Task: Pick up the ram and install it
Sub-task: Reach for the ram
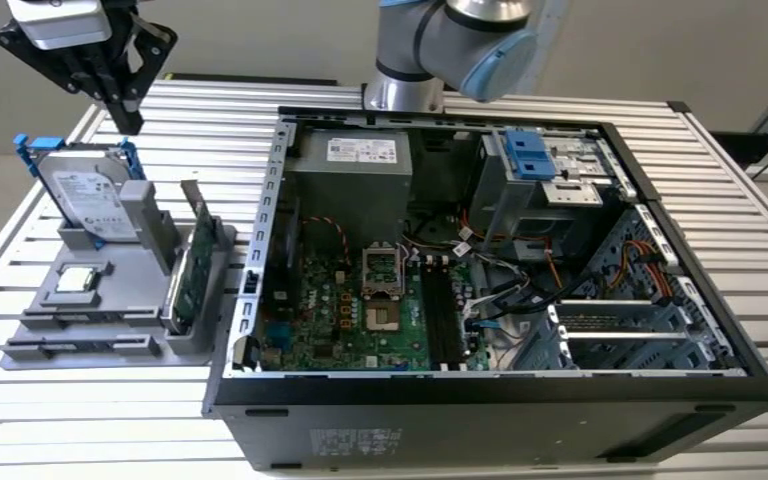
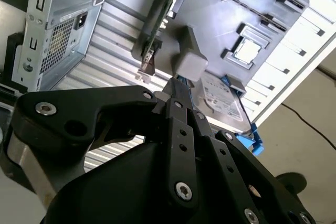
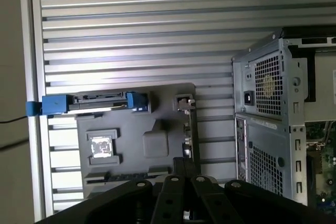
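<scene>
Closest in, the gripper (image 1: 128,122) is hanging high above the hard-drive end of the grey tray (image 1: 124,300), its fingers pressed together and carrying nothing. Just beneath it the hard drive (image 1: 91,195) is standing upright in its blue frame. The green expansion card (image 1: 187,285) is standing on edge along the tray's side nearest the case. I'm judging the danger to be a descent clipping one of those tall parts, or the fingers closing on the broader card instead of the stick. Moving out, what I'm taking for the ram (image 1: 97,347) is sitting on edge in the tray's long slot, well apart from the fingertips and showing as a dark strip. Its long axis is running across the exterior view from left to right, thin edge up. Farthest off, the open computer case (image 1: 491,390) is lying with its board exposed, and a skewed pinch would, I reckon, be leaving the stick crooked for its slot.
</scene>
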Controlling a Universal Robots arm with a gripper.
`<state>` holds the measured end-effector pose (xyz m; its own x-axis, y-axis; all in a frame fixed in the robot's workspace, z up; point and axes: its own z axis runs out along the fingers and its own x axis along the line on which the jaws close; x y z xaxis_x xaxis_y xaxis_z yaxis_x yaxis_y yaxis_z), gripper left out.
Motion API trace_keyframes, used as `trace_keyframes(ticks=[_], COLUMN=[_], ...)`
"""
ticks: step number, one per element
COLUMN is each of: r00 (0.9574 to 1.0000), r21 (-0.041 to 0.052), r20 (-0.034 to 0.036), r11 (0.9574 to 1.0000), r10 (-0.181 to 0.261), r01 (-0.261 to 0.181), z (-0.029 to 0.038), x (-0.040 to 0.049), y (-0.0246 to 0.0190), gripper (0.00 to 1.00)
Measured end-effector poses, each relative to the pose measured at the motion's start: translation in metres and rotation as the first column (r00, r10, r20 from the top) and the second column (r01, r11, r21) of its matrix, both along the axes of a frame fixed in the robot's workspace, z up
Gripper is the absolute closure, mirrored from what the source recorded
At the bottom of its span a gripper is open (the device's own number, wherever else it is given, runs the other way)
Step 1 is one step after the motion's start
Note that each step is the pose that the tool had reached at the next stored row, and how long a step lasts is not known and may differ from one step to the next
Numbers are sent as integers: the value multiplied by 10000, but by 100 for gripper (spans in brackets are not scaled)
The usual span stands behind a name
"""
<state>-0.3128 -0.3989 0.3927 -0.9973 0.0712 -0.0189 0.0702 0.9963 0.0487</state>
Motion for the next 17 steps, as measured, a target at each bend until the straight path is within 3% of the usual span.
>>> trace_keyframes(ticks=[17], r00=[10000], r21=[0], r20=[1], r11=[10000], r10=[0], r01=[0], z=[0], x=[-217], y=[0], gripper=[100])
